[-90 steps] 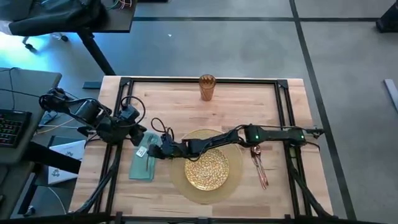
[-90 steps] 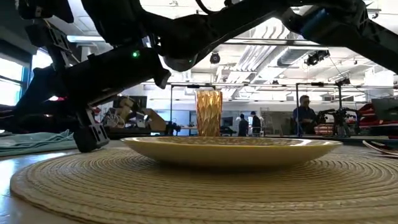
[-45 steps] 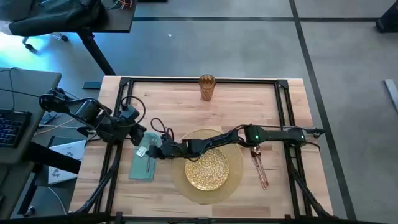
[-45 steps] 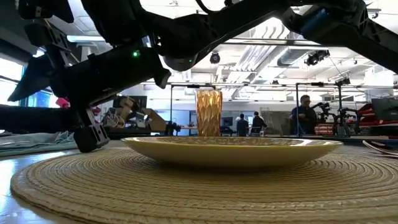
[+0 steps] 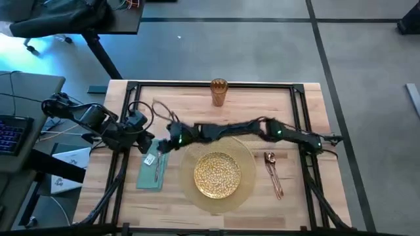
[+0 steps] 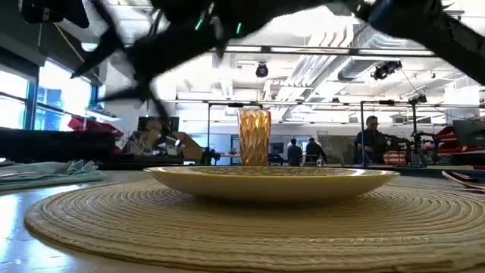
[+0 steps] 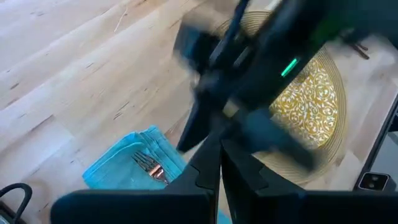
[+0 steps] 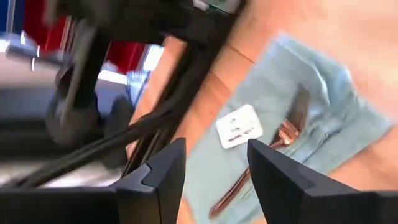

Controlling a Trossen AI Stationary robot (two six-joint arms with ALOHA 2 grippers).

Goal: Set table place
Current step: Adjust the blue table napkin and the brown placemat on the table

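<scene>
Place all but laid on the table (image 5: 197, 111): plate (image 5: 217, 176) on mat (image 5: 244, 194) near the front edge, fork (image 5: 157, 166) on napkin (image 5: 149, 174) toward the left edge, spoon and knife (image 5: 273, 174) toward the right, cup (image 5: 218, 92) at the back edge. Right gripper (image 5: 162, 145) empty, fingers (image 8: 158, 171) parted, just behind the napkin. Left gripper (image 5: 146, 141) beside it; cannot tell its state. Probably the fork step closing. Next: clear both arms, check the cup.
</scene>
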